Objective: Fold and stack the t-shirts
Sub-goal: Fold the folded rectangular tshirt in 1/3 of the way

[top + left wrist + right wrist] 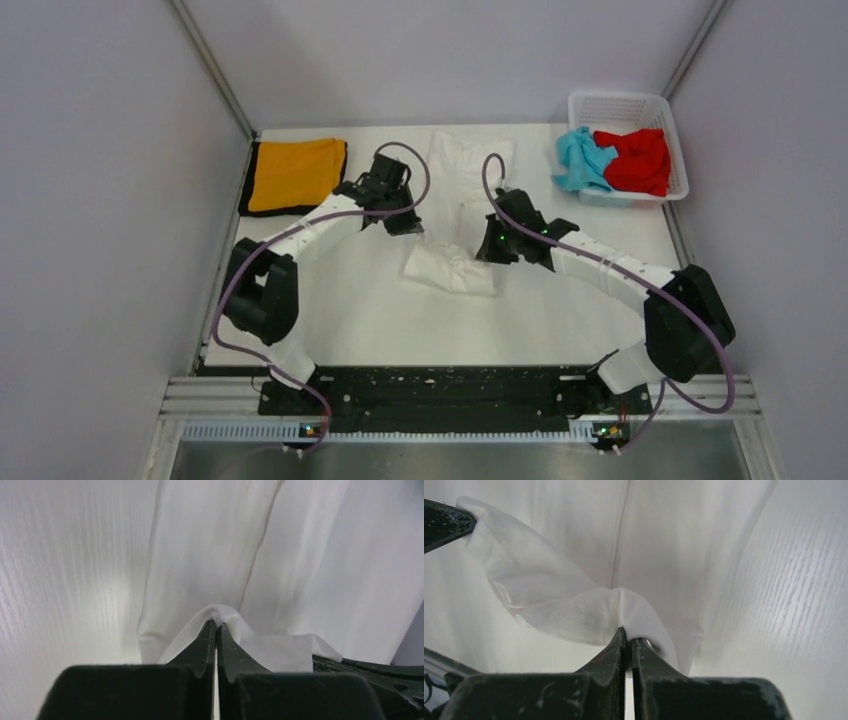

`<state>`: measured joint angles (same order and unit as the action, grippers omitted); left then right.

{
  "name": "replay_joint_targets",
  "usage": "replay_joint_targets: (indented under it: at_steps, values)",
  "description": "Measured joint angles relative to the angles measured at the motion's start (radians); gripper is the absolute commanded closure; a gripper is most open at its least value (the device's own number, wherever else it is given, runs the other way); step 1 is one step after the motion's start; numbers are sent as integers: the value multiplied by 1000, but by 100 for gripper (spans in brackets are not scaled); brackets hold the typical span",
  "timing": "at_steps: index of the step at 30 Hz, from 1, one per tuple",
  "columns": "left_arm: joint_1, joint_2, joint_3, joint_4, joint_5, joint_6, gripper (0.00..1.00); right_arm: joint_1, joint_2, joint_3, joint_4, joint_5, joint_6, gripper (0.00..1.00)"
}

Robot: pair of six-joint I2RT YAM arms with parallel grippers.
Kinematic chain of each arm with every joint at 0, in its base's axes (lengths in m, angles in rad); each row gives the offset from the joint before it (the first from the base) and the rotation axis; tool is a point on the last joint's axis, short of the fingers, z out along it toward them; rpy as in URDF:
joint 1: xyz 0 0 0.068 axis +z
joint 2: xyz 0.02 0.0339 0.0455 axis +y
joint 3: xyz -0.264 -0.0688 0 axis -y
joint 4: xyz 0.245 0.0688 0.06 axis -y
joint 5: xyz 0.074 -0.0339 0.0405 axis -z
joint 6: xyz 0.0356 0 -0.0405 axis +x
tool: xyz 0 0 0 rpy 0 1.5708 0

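Fully closed, left end effector [216, 625] and right end effector [625, 632] pinch opposite sides of the large white cloth t-shirt [468, 165], lying lengthwise between them.

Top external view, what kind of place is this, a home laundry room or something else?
Likely a robot lab cell, not a home: bare grey panel walls on metal framing box in a white table, and the left gripper and right gripper pinch a white t-shirt near a basket.
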<state>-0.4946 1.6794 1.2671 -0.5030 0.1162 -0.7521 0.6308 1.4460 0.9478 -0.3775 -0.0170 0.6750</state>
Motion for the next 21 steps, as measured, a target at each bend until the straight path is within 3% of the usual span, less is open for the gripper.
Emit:
replay_joint_targets:
  at_steps: [10, 21]
  values:
    - [20, 208, 283, -76, -74, 65, 100, -123, 93, 81, 35, 34, -64, 100]
    - [53, 371, 451, -104, -80, 101, 100, -193, 185, 123, 110, -10, -105, 100]
